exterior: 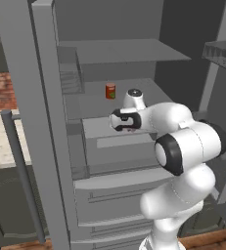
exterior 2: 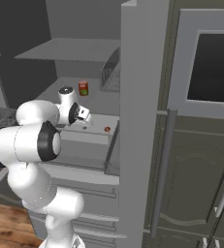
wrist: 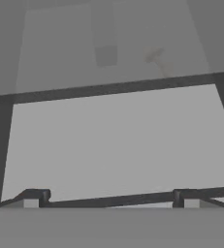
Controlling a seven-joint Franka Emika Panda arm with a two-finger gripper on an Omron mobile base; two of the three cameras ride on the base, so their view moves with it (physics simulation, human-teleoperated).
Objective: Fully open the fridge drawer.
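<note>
Fridge interior fills the left base view: the door stands swung wide, and the fridge drawer [exterior: 115,146] sits below the middle shelf [exterior: 95,102], a pale translucent tray with a flat lip strip along its front. It looks partly drawn out, its front edge standing proud of the shelf above. A small red can [exterior: 110,91] stands on that shelf, well behind the work. The arm folds forward so that the end effector [exterior: 129,130] points down at the drawer's top near the front, probably so it can hook the lip and haul it toward the base; its fingers are hidden behind the wrist here.

From the right base view the end effector [exterior 2: 88,121] hangs just over the drawer [exterior 2: 91,140], the hand tilted forward and down. A small reddish thing [exterior 2: 107,129] lies inside the tray near its right wall; what it is I cannot tell. The solid grooved drawer fronts [exterior 2: 89,193] below are shut and are not the target.

Looking along the hand, the two dark fingertips [wrist: 36,196] sit far apart, so the end effector is released, with nothing between them. Below spreads the drawer's pale floor [wrist: 113,145], crossed by a dark edge. I judge the pull has more travel to go.
</note>
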